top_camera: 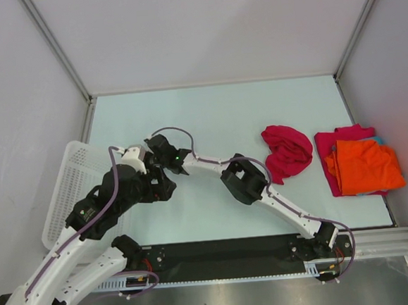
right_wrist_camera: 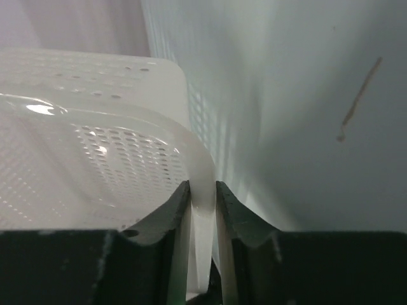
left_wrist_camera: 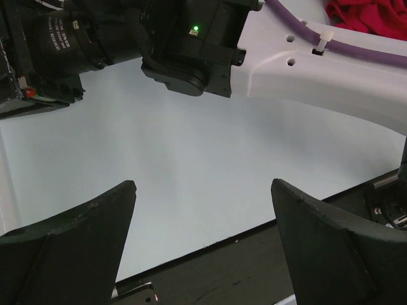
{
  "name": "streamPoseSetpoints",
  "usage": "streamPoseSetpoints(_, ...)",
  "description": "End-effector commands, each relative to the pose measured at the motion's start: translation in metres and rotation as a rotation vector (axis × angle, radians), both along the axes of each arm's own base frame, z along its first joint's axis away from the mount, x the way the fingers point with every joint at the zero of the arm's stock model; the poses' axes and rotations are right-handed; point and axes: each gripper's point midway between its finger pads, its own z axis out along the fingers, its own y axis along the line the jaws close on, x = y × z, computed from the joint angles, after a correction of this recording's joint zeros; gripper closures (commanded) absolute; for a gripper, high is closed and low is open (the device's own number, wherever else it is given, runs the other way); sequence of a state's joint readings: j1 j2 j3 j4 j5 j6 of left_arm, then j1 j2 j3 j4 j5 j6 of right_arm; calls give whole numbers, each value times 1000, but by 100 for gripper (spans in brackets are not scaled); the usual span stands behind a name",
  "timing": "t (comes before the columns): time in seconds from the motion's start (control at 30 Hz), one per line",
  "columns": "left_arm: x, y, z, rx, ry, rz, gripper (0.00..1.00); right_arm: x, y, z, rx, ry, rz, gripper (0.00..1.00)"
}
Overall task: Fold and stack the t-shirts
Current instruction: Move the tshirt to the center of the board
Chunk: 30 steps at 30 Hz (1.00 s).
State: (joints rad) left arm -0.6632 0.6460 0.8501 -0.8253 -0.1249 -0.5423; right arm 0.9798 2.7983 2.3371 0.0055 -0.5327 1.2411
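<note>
Presently recorded, item by item.

Red shirt (top_camera: 287, 151): crumpled in an unfolded heap on the table (top_camera: 208, 117), right of centre. It lies just beside the stack; whether the two touch cannot be told.

Orange shirt (top_camera: 364, 164): folded roughly square and laid on top of the stack at the table's right edge.

Pink shirt (top_camera: 341, 138): laid under the orange shirt, with its far and left margins showing.

Teal shirt (top_camera: 378, 139): only a sliver is seen, at the far side of the stack between the orange and the pink. How it is folded cannot be told.

Basket (top_camera: 72, 184): white lattice, set at the table's left edge beside the left wall. Part of its right side is hidden by the left arm in the top view.

Right tool (top_camera: 152, 144): reached across to the left side of the table. In the right wrist view its fingers are drawn almost together and clamped on the basket's rim, which is pinched upright between them.

Left tool (top_camera: 161, 186): held above the table near the front edge, just beside the right arm's wrist. In the left wrist view its fingers are spread wide apart over bare table.

Both tools are well apart from the shirts.
</note>
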Motion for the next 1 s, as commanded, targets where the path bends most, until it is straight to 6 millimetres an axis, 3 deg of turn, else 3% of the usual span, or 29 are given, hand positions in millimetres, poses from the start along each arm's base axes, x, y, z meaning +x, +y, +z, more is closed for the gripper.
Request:
streamPoseSetpoints(0.0, 4, -2, 7, -26, -17, 13, 7, -23, -21, -24, -137, 33, 75, 73)
streamPoseSetpoints(0.13, 3, -2, 8, -32, -17, 15, 8, -19, -20, -8, -120, -13, 89, 60)
streamPoseSetpoints(0.33, 3, -3, 8, -43, -16, 17, 8, -12, -21, 18, -97, -79, 98, 55)
streamPoseSetpoints(0.7, 7, -9, 8, -51, -16, 5, 8, 2, -30, 57, -77, -156, 77, 55)
streamPoseSetpoints(0.97, 9, -10, 7, -42, -15, 0, 8, 13, -35, 96, -20, -203, 64, 55)
